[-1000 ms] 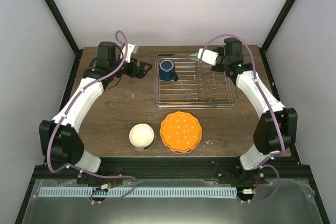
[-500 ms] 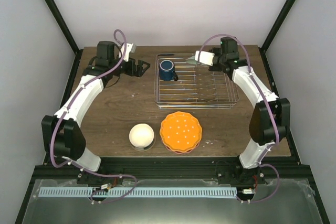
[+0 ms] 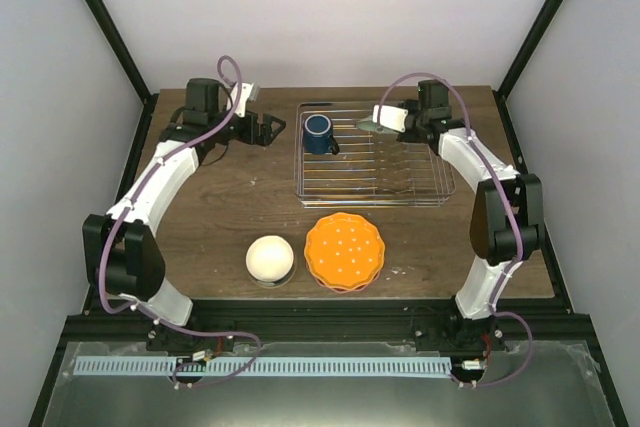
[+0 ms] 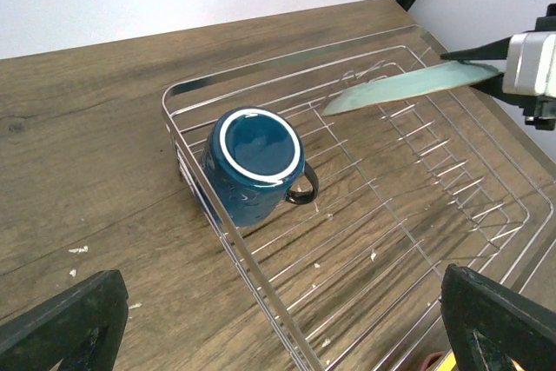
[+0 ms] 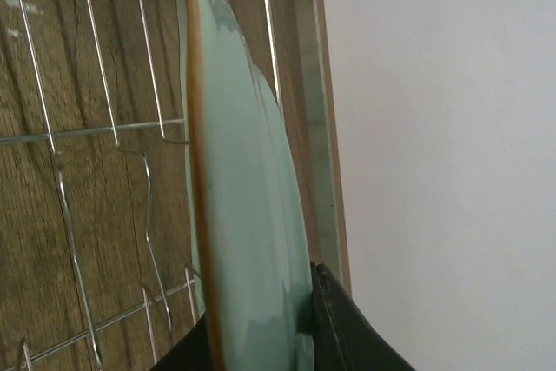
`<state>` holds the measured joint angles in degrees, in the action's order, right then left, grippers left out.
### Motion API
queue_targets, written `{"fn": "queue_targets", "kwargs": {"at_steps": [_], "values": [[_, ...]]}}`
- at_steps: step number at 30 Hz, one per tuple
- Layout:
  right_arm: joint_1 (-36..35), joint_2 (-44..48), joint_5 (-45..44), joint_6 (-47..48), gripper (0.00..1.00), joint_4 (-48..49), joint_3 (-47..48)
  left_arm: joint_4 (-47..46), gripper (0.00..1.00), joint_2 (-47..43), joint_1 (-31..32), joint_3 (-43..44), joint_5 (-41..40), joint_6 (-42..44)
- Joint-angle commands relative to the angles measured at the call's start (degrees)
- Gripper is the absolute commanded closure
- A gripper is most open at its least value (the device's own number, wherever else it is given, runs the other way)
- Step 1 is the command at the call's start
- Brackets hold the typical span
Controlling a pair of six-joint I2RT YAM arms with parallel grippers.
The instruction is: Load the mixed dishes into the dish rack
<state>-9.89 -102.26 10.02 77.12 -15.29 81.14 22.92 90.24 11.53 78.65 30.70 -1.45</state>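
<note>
One mint-green plate [image 3: 368, 122], on edge over the dish rack's [image 3: 440, 192] far side, rim pinched in the clamped right gripper [image 3: 385, 119]. One dark blue mug [image 3: 318, 132] in the rack's far-left corner. Nearer than the rack: one cream-white bowl [image 3: 269, 258], one scalloped dotted plate [image 3: 344, 250]. Left of the rack, left gripper [image 3: 278, 130] spread wide, empty. Plate's orange edge visible only from the right wrist.

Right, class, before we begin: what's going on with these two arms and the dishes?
The right end effector grips a mint-green plate by its rim and holds it above the far side of the dish rack, not yet slotted between the prongs. A dark blue mug already sits in the rack's far-left corner. The left end effector hovers open beside that corner, holding nothing. A cream-white bowl and a scalloped plate with white dots wait on the table in front of the rack.
</note>
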Motion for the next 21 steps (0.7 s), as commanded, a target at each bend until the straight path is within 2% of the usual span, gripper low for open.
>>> {"fn": "queue_targets", "kwargs": {"at_steps": [1,12,17,21], "values": [[1.5,0.1,0.5,-1.1,0.85,8.4,-0.2,0.0,0.0,0.7,-0.3,2.0,0.9,-0.1],[2.2,2.8,0.2,-2.9,0.28,5.9,-1.0,1.0,0.0,1.5,-0.4,3.2,1.7,-0.5],[1.0,8.0,0.2,-3.8,0.14,2.8,-5.9,1.2,0.0,2.0,-0.4,3.3,3.1,-1.0],[-1.1,11.4,-3.1,-3.5,0.11,2.1,-12.2,1.4,0.0,2.5,-0.4,3.4,3.5,-1.0]]}}
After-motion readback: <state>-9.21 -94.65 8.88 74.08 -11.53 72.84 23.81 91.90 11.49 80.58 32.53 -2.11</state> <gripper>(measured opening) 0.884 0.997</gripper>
